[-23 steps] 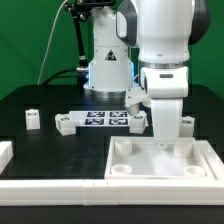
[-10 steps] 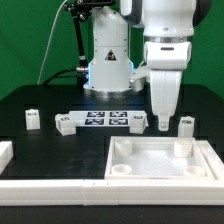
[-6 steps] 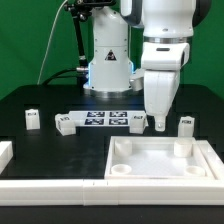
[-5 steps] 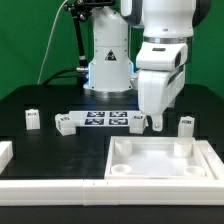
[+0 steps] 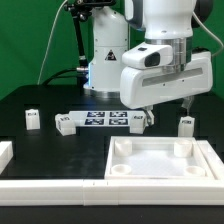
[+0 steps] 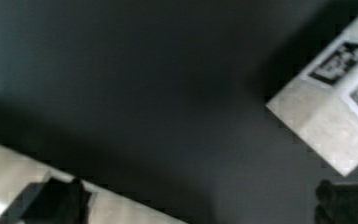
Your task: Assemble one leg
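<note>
Several small white legs with black-and-white tags stand on the black table. One leg is at the exterior view's right and another is beside the marker board. Both are just beyond the white tray. My gripper hangs above the table between these two legs, its hand turned sideways. In the wrist view the gripper is open and empty, with only dark table between its fingertips.
Two more legs stand at the exterior view's left. A white part lies at the left edge. The wrist view shows a white leg's tags and a white edge.
The gripper rose from low over the tray's far side, moved back over the table, and the hand has turned sideways. The legs have not moved.
</note>
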`<state>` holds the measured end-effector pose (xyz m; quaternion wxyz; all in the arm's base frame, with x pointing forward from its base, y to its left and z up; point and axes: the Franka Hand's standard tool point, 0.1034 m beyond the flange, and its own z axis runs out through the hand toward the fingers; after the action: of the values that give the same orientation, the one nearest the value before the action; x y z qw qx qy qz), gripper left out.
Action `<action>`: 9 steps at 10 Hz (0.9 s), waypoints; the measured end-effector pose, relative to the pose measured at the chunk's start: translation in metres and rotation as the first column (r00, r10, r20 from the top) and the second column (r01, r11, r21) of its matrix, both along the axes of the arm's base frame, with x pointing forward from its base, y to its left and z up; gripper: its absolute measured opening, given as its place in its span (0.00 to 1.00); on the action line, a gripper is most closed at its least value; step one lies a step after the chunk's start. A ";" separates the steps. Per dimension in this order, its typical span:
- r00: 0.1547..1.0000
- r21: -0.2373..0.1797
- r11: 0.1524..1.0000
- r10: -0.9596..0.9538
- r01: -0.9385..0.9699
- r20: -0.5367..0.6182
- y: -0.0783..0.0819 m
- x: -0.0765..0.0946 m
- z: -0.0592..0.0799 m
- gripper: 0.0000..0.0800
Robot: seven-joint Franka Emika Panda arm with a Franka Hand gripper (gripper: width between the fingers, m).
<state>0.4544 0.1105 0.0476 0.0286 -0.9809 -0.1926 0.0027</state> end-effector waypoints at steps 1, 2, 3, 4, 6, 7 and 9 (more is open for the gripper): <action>0.988 0.006 0.988 -0.157 0.157 -0.014 0.005 -0.002 0.000 0.81; 0.960 0.008 0.961 -0.278 0.278 -0.020 0.013 -0.004 -0.001 0.81; 0.933 0.012 0.933 -0.359 0.359 -0.024 0.020 -0.006 -0.001 0.81; 0.889 0.014 0.889 -0.456 0.457 -0.038 0.023 -0.007 -0.002 0.81; 0.831 0.015 0.831 -0.554 0.556 -0.053 0.025 -0.008 -0.002 0.81; 0.771 0.012 0.772 -0.634 0.636 -0.065 0.026 -0.008 -0.002 0.81; 0.625 0.015 0.626 -0.776 0.780 -0.085 0.031 -0.013 -0.006 0.81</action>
<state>0.4415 0.1411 0.0416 0.0582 -0.9661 0.2508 0.0197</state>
